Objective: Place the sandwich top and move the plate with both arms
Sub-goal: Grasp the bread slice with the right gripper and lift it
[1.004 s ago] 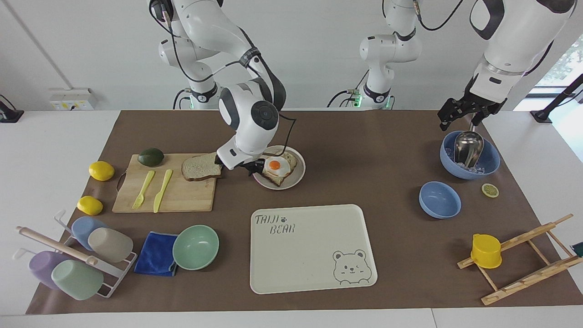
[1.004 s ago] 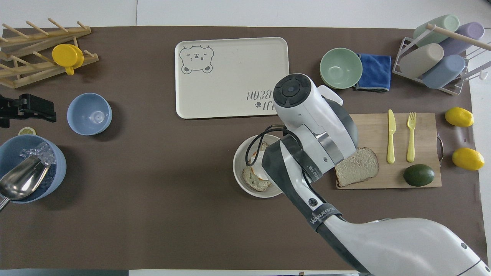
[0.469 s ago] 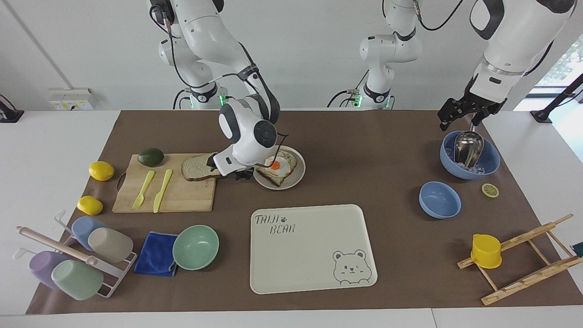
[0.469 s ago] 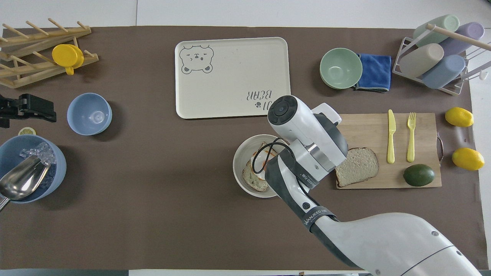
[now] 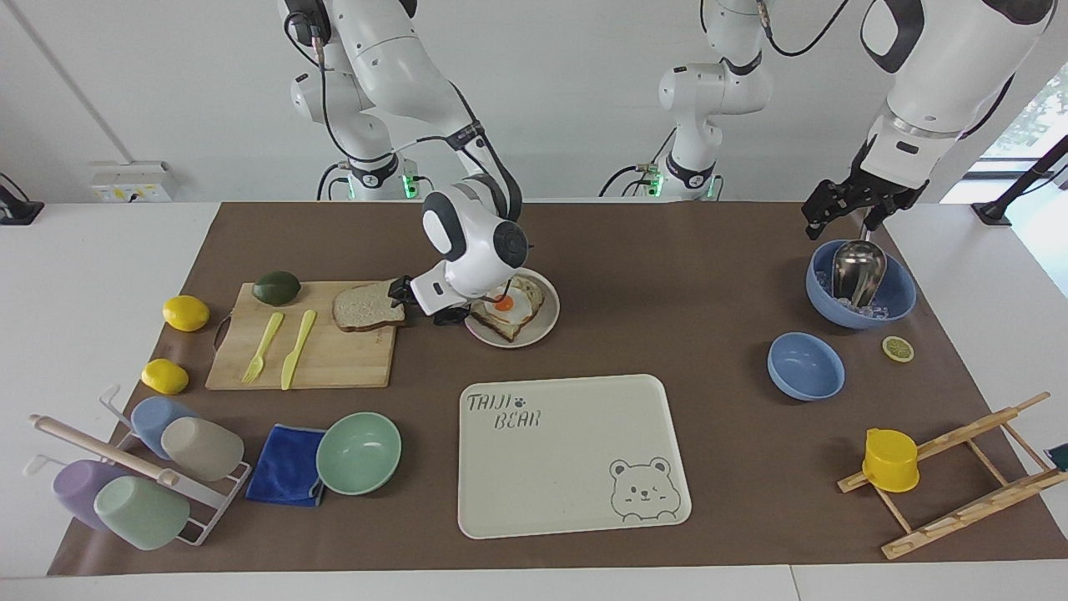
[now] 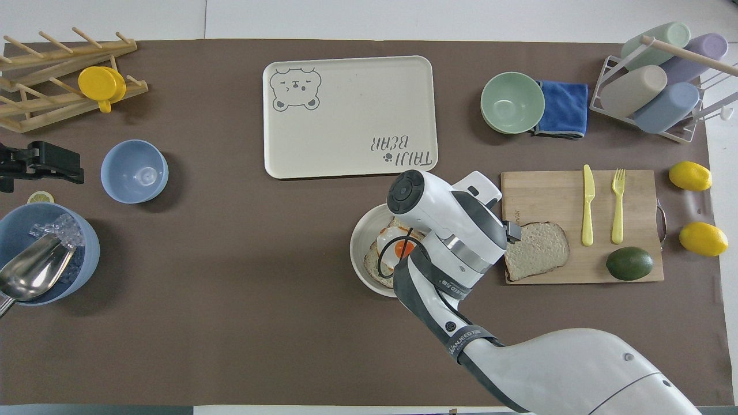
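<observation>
The sandwich top (image 5: 367,306) (image 6: 537,249) lies flat on the wooden cutting board (image 5: 334,359) (image 6: 548,190), at the corner beside the plate. The plate (image 5: 546,321) (image 6: 358,242) is small, round and beige, and carries a toast slice with a fried egg (image 5: 506,304) (image 6: 398,249). My right gripper (image 5: 424,304) (image 6: 507,235) is low between plate and bread, open, one fingertip (image 5: 399,290) at the bread's edge; I cannot tell whether it touches. My left gripper (image 5: 843,209) (image 6: 43,164) waits open over the big blue bowl (image 5: 897,305) (image 6: 86,259), holding nothing.
A yellow-green fork, a knife and an avocado (image 5: 276,287) lie on the board, with two lemons beside it. The bear-print tray (image 5: 567,467) lies farther from the robots than the plate. A mint bowl (image 5: 359,452), blue cloth, cup rack, small blue bowl (image 5: 805,366) and wooden rack stand around.
My right hand has dropped lower and swung off the plate toward the bread, uncovering the egg in the overhead view. The left arm has not moved.
</observation>
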You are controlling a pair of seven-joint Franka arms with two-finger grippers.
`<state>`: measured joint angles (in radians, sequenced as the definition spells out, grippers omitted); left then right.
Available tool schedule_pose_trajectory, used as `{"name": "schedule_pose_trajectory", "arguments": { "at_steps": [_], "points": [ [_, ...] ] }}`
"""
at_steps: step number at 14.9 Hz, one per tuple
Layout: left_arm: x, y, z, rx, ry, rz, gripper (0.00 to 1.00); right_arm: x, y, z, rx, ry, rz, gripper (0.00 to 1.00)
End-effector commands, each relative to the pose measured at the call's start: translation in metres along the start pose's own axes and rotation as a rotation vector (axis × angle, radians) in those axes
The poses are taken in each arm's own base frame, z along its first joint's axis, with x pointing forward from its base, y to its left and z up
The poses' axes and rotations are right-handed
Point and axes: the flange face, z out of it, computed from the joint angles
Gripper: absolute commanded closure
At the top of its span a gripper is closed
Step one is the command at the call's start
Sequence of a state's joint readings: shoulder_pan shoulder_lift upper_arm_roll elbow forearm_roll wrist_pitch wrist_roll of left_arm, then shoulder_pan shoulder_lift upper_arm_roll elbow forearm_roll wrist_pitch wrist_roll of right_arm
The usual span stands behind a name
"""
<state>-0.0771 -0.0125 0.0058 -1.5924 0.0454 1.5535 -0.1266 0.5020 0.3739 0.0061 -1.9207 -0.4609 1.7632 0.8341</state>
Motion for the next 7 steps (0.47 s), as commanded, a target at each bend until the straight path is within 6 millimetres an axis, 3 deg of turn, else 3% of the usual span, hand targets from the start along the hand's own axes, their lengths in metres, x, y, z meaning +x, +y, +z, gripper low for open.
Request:
{"name": "schedule_pose_trajectory", "arguments": {
  "at_steps": [1,4,7],
  "points": [
    [-0.0052,-0.0078,0.001,0.015,0.003,-0.006,0.0,-0.0059,0.0112,0.0063,-0.022,0.008,-0.019,0.0],
    [-0.0047,-0.0078,0.0011,0.015,0.003,-0.006,0.0,-0.0083,0.0104,0.0092,-0.027,0.004,-0.03,0.0],
    [-0.0052,-0.0078,0.001,0.015,0.003,-0.006,0.0,-0.0071,0.0148,0.0118,-0.034,0.003,-0.049,0.11]
  ]
}}
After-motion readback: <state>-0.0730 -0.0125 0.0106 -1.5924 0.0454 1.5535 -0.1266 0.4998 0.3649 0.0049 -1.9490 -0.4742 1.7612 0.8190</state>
